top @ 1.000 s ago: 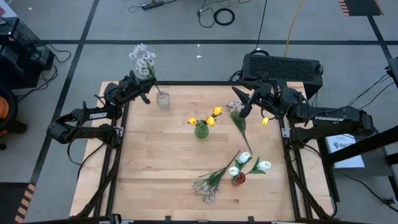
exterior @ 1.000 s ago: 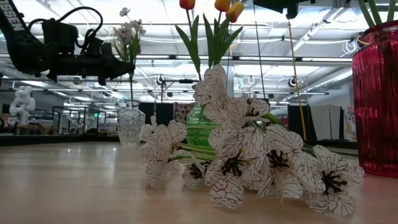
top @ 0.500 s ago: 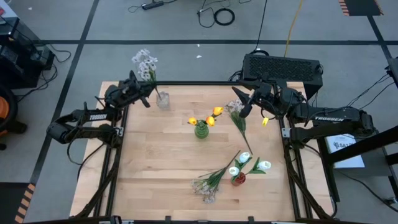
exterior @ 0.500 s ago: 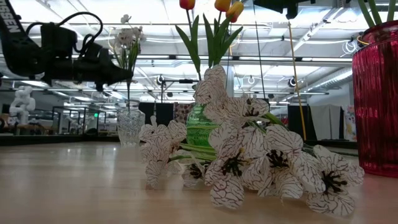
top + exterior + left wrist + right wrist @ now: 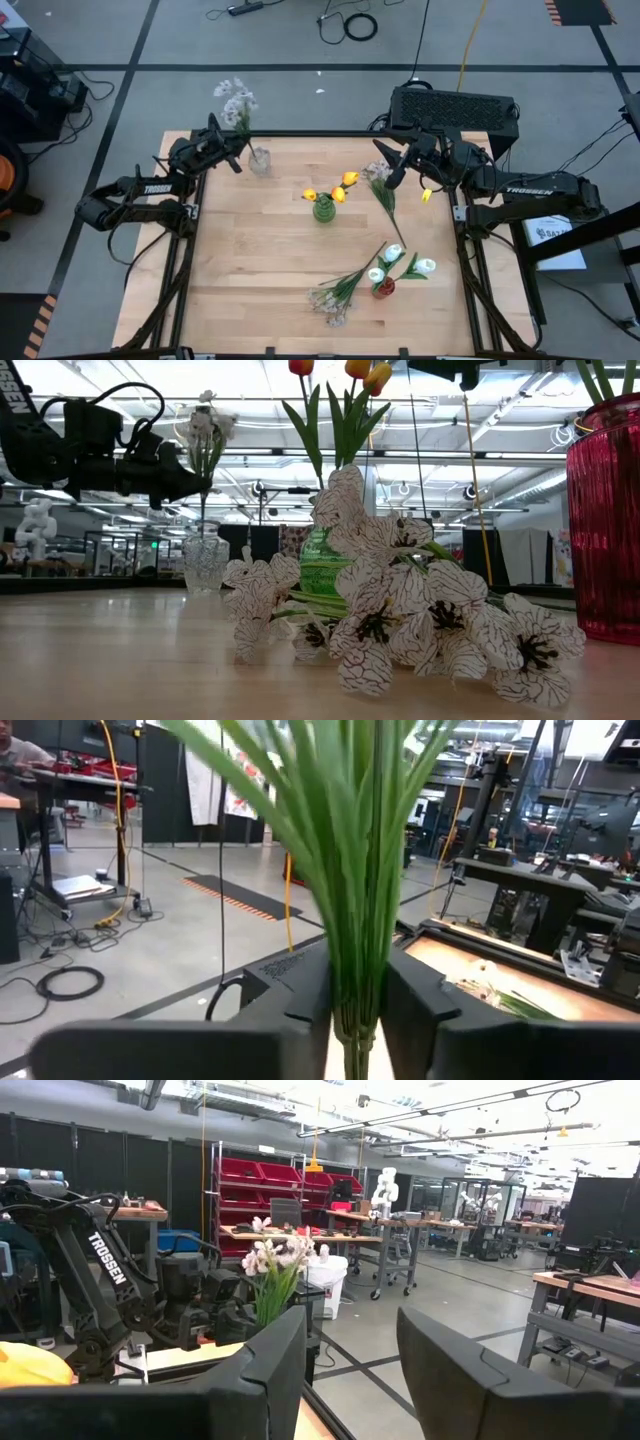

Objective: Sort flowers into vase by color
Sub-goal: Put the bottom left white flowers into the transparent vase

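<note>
My left gripper (image 5: 238, 152) is at the table's far left corner, opening around a spray of pale blossoms (image 5: 236, 99) whose stems go down into a clear glass vase (image 5: 260, 161). A green vase (image 5: 323, 209) at mid-table holds orange tulips (image 5: 340, 186). White tulips (image 5: 400, 262) stand in a red vase (image 5: 383, 288) near the right front. One loose spray (image 5: 335, 298) lies flat beside the red vase, another (image 5: 381, 188) below my right gripper (image 5: 388, 165), which hangs open and empty above the far right. My left gripper has the spray's bundled green stems (image 5: 357, 1005) between its two fingers (image 5: 305, 1005), below the leaves. The fingers come in about level from the table's left and lie across the stems. The spray stands upright with its lower end in the clear vase (image 5: 204, 560).
A black box (image 5: 455, 108) sits just beyond the table's far right edge. In the low view the loose spray (image 5: 400, 620) fills the foreground and the red vase (image 5: 605, 520) stands at the right. Bare wood lies along the left and near sides.
My left gripper has sunk slightly with the spray, whose blossoms now stand lower. The clear vase has shifted a little toward the table's left edge. My right gripper has kept still.
</note>
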